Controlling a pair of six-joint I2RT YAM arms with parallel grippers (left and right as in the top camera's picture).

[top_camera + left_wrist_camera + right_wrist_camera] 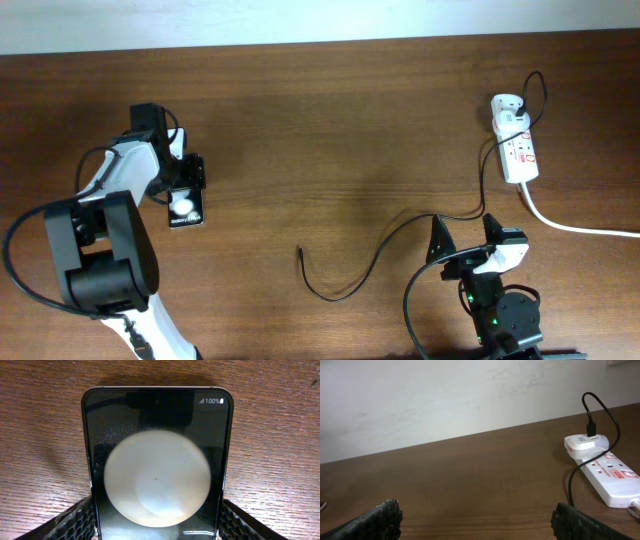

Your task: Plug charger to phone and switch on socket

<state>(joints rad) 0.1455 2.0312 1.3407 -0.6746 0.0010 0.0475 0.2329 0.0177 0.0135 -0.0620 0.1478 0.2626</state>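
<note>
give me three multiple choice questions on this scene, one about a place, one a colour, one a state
1. Where is the charger's connector tip?
A) loose on the table
B) held in the right jaws
C) hanging off the table edge

2. What colour is the socket?
A) black
B) white
C) blue

3. How is the right gripper?
A) shut on the tip
B) shut, empty
C) open, empty

Answers:
1 A, the overhead view shows the tip lying free mid-table.
2 B, its body is white.
3 C, the right wrist view shows the jaws wide apart with nothing between.
</note>
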